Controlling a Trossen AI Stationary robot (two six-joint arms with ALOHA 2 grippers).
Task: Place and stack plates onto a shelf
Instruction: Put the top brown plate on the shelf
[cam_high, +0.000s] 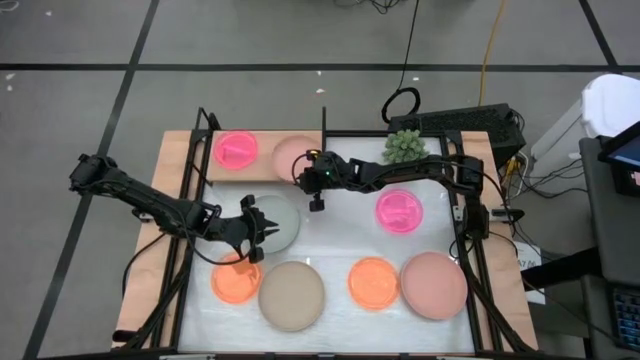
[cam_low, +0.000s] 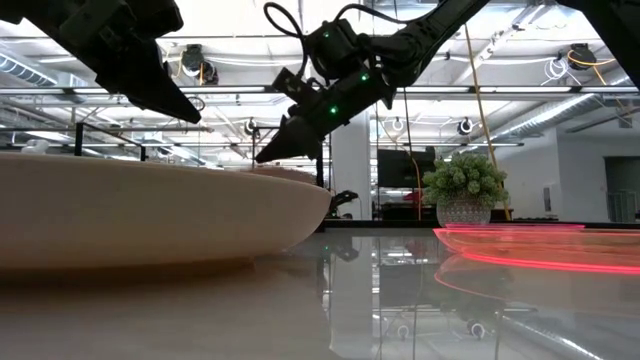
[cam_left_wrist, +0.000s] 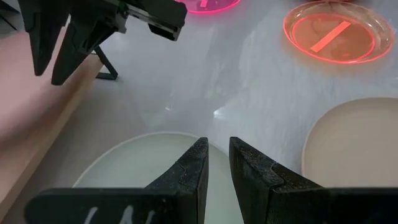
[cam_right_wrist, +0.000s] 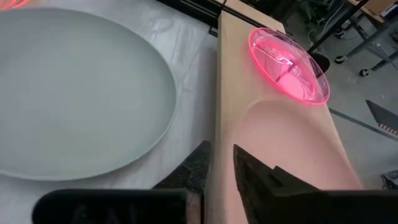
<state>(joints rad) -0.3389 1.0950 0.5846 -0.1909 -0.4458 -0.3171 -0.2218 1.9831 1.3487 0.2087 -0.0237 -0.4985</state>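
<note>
The beige plate (cam_low: 150, 215), stiff, smooth and shallow, is best taken by its rim. Both the left tool (cam_high: 262, 226) and right tool (cam_high: 316, 203) are seen narrow and empty.

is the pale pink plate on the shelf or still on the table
On the shelf: the pale pink plate lies flat on the wooden board beside a neon pink plate.

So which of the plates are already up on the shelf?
Two: the neon pink plate and the pale pink plate beside it, both resting on the wooden shelf. The other six lie on the white tabletop.
</note>
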